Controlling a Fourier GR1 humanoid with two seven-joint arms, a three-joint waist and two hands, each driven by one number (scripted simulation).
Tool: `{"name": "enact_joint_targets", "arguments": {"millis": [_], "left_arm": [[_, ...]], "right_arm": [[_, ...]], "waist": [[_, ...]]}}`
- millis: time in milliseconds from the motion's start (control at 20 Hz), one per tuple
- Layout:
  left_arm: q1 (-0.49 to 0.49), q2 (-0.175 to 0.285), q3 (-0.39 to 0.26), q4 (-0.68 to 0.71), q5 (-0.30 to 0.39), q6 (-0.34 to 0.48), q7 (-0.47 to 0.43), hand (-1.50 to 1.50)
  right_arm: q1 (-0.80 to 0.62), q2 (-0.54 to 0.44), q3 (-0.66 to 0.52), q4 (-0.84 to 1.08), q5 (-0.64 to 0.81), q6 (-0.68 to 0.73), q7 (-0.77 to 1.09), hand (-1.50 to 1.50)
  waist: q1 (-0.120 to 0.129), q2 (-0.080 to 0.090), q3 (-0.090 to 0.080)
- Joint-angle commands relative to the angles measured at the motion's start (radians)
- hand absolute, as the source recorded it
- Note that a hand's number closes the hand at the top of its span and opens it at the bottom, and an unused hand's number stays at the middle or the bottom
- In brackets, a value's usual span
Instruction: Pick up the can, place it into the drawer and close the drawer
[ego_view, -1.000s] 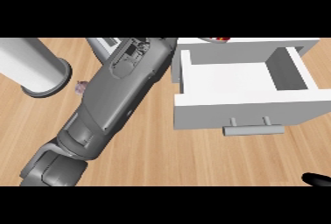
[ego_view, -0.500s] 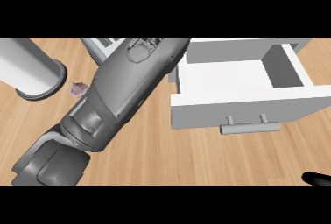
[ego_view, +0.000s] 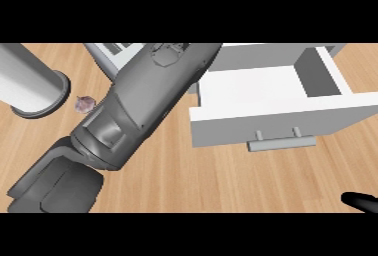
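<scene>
Right hand (ego_view: 361, 201) at lower-right edge, left forearm (ego_view: 140, 105) diagonal beside open drawer (ego_view: 273, 120)

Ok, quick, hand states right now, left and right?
Left hand: not in view, only its forearm shows, running off the top edge.
Right hand: only a black tip at the lower right edge, state cannot be told.

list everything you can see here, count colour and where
drawer: 1, white, open, right half, nothing visible inside
handle: 1, grey, on the drawer's front
cylinder: 1, pale grey, upright at the left edge
small object: 1, pale purple, beside the cylinder's base
boxy item: 1, grey and white, top edge, partly behind the forearm
counter: 1, light wood, under everything
can: none in view
left forearm: 1, grey, diagonal from lower left to top centre
right hand: 1, black, only a tip at the lower right
</scene>
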Motion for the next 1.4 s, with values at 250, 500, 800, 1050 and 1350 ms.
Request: {"name": "enact_joint_targets", "arguments": {"millis": [250, 500, 800, 1050, 1350], "left_arm": [[-0.044, 0.0, -0.018, 0.079, 0.046, 0.076, -0.067, -1.5], [-0.057, 0.0, -0.031, 0.064, 0.108, 0.104, -0.038, -1.5], [-0.042, 0.0, -0.003, 0.078, 0.145, 0.075, -0.103, -1.5], [-0.038, 0.0, 0.001, 0.069, 0.183, 0.095, -0.127, -1.5], [-0.08, 0.0, -0.021, 0.092, 0.168, 0.093, -0.115, -1.5]], "right_arm": [[-0.032, -0.049, -0.001, -0.002, 0.034, 0.024, -0.031, -1.5], [-0.123, -0.086, 0.077, 0.028, 0.127, 0.031, -0.033, -1.5], [-0.157, -0.161, 0.13, 0.069, 0.303, 0.057, -0.11, -1.5], [-0.17, -0.192, 0.222, 0.189, 0.481, 0.054, -0.207, -1.5], [-0.29, -0.19, 0.357, 0.375, 0.706, -0.015, -0.231, -1.5]], "waist": [[-0.021, 0.01, 0.001], [-0.023, 0.011, 0.0], [0.0, 0.014, -0.001], [0.017, 0.01, 0.0], [0.049, 0.003, -0.001]]}}
